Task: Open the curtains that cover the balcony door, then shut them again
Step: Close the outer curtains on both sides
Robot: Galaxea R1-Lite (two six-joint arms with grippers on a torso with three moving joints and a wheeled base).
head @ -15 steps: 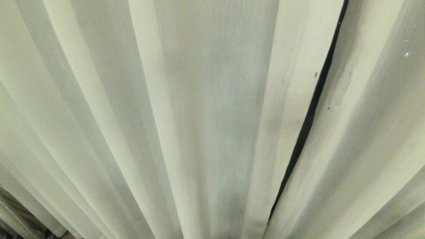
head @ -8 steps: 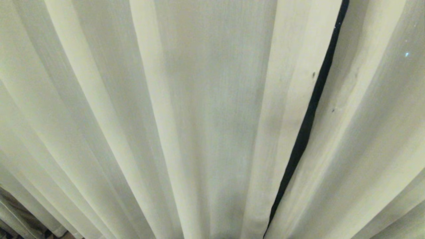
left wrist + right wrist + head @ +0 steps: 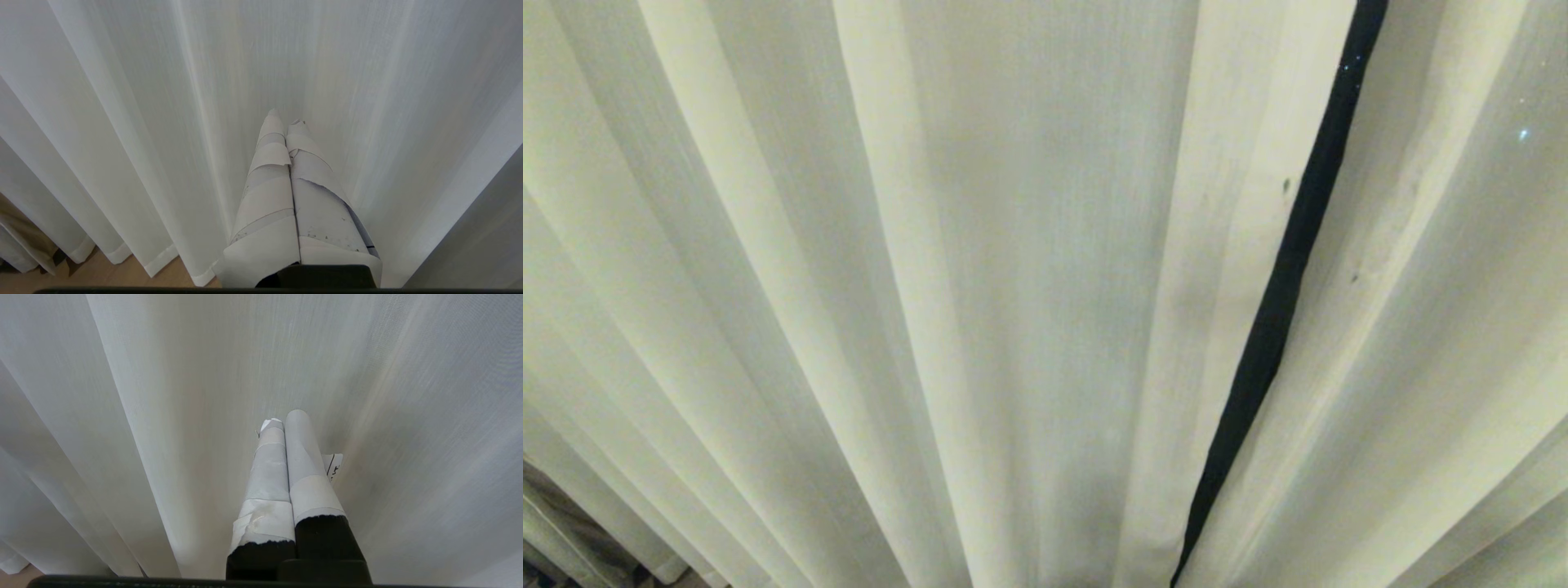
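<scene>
The cream curtains fill the head view: a left panel [image 3: 1045,245] and a right panel [image 3: 1445,327], with a narrow dark slit [image 3: 1282,302] between their hemmed edges. Apart from that dark slit, the balcony door is hidden behind the fabric. Neither gripper shows in the head view. My left gripper [image 3: 285,117], its fingers wrapped in white tape, is shut and empty, pointing at the pleated curtain [image 3: 163,102] close ahead. My right gripper [image 3: 284,417], also taped, is shut on nothing, facing the curtain fabric [image 3: 204,375].
Wooden floor [image 3: 102,273] shows under the curtain hems [image 3: 161,259] in the left wrist view. A darker tan fabric [image 3: 24,241] hangs beyond the curtain's outer pleats and also appears as tan fabric [image 3: 564,523] low in the head view.
The dark slit between the two panels looks a little wider, its edges drawing apart. Nothing else differs in the head view.
</scene>
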